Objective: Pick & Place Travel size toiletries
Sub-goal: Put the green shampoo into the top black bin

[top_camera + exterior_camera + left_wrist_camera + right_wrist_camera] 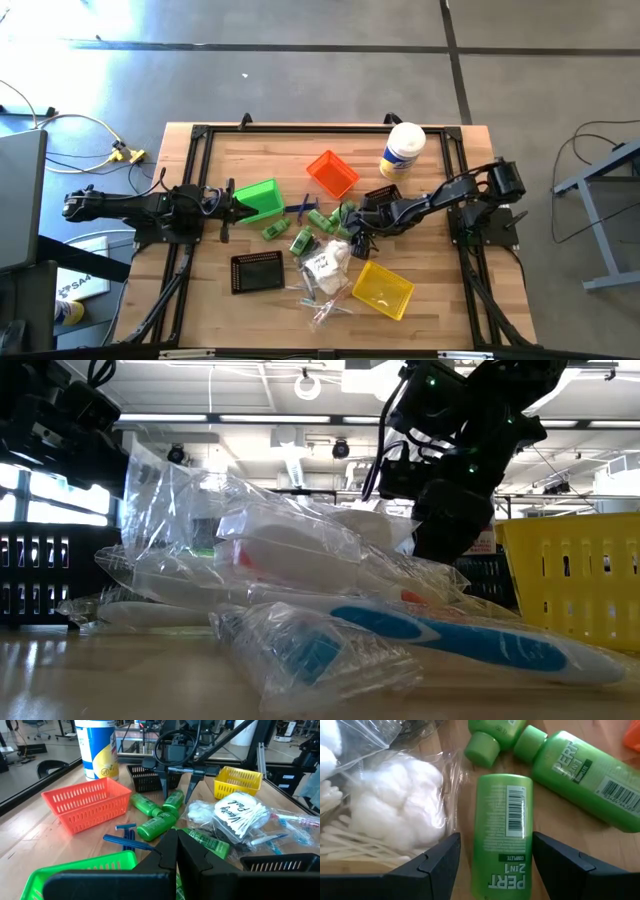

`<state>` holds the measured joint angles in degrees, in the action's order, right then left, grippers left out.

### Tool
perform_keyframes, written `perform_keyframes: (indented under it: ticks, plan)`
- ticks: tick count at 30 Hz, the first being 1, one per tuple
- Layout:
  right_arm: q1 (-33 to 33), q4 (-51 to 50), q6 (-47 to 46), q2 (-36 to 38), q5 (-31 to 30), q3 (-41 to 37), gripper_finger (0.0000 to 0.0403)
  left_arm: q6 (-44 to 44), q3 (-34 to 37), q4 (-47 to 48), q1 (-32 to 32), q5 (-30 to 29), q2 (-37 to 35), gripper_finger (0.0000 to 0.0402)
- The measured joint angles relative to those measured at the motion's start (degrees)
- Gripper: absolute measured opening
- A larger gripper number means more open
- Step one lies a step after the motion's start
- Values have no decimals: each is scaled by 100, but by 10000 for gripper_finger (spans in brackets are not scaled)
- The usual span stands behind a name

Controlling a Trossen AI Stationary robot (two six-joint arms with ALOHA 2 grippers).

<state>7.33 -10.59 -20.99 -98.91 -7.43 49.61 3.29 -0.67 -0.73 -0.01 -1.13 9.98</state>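
the green bottle (503, 832) lies lengthwise between the part-open, empty fingers of the right gripper (495, 865), just beside the cotton-ball bag (395, 815), so that arm is nearer.

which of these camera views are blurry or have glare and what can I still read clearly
Low view: the clear-wrapped toothbrush up close is soft, the ceiling lights flare. Right wrist view: sharp, the label on the green bottle between the open right pincer fingers reads PERT 2in1. High view: glare on the floor at the top left.

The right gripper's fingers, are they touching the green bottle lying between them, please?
Apart on the left: the right wrist view shows wood between the left finger and the green bottle, with the right finger right at the bottle's edge.
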Motion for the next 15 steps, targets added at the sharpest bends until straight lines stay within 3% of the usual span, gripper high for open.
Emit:
perform_keyframes:
  ticks: [15]
  plan:
    - [0,29,17,0,11,2,159,2,0,0,0,18,0,0]
